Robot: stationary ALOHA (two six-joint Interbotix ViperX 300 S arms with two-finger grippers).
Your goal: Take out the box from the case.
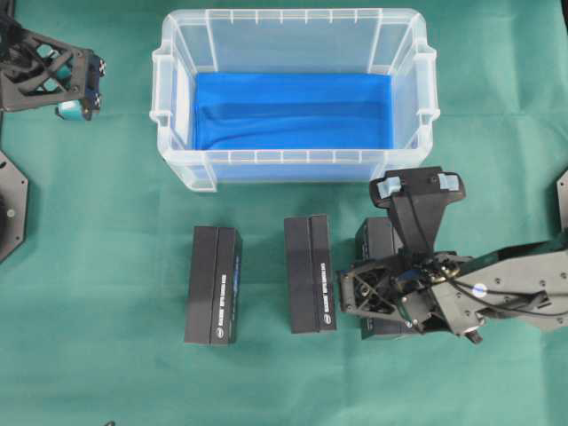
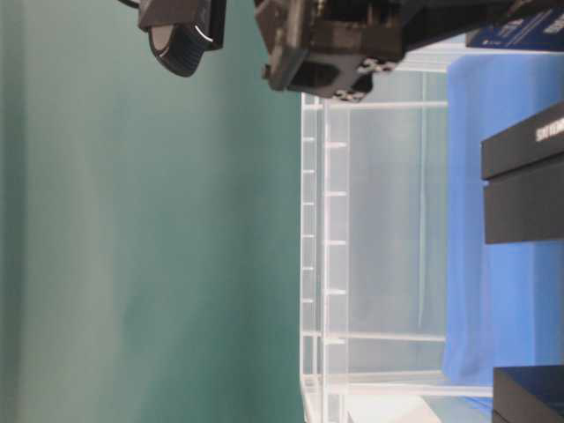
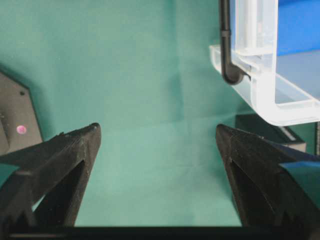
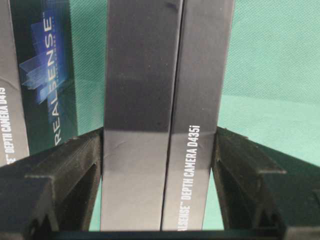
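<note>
The case [image 1: 293, 13] is a clear plastic bin at the back middle, and only a blue sheet [image 1: 293, 111] shows inside it. Three black boxes lie on the green cloth in front of it: a left box [image 1: 213, 284], a middle box [image 1: 309, 273] and a right box [image 1: 377, 241]. My right gripper [image 1: 380, 297] is over the right box. In the right wrist view this gripper [image 4: 159, 135] is shut on that box [image 4: 165, 75], its fingertips [image 4: 95, 145] pressed to both long sides. My left gripper [image 1: 84, 89] hovers wide open at the far left, holding nothing [image 3: 157, 132].
A corner of the case [image 3: 260, 75] and a black cable [image 3: 226, 40] show at the upper right of the left wrist view. The middle box [image 4: 40, 75] lies close beside the gripped one. Black arm bases [image 1: 9, 204] sit at both table edges.
</note>
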